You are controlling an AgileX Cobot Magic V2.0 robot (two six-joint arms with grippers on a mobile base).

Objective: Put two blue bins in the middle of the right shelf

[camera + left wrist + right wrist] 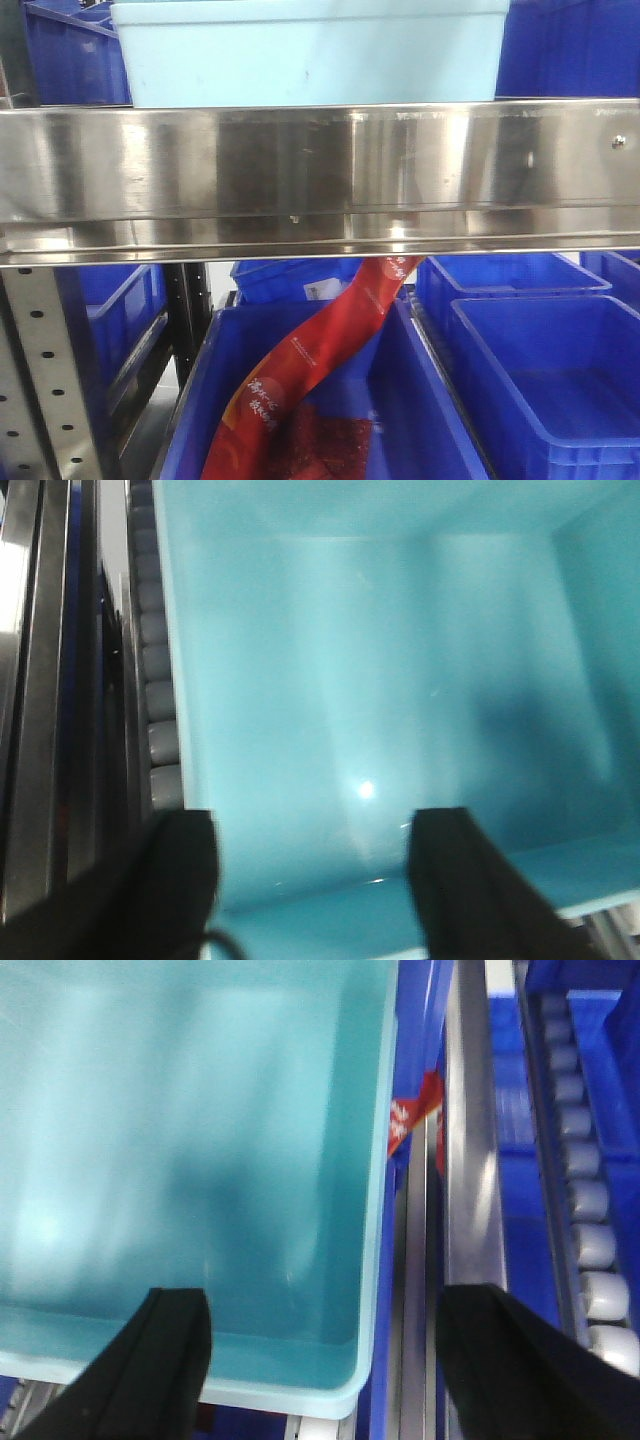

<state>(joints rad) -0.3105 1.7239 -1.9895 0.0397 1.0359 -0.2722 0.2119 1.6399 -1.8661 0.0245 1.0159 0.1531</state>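
Observation:
A light blue bin (310, 50) sits on the shelf level just above the steel front rail (320, 175). The left wrist view looks down into its empty inside (380, 680). My left gripper (315, 880) is open over the bin's near left part, the left finger (180, 880) by the bin's left wall. In the right wrist view the bin (180, 1140) shows its near right corner. My right gripper (325, 1355) is open, and the bin's right wall stands between its fingers. Neither gripper appears in the front view.
Dark blue bins (545, 370) fill the level below, and one (330, 440) holds red packaging (310, 370). More dark blue bins (70, 50) stand behind. Grey rollers (160, 700) (590, 1220) run along both sides. A perforated upright (40, 370) stands at lower left.

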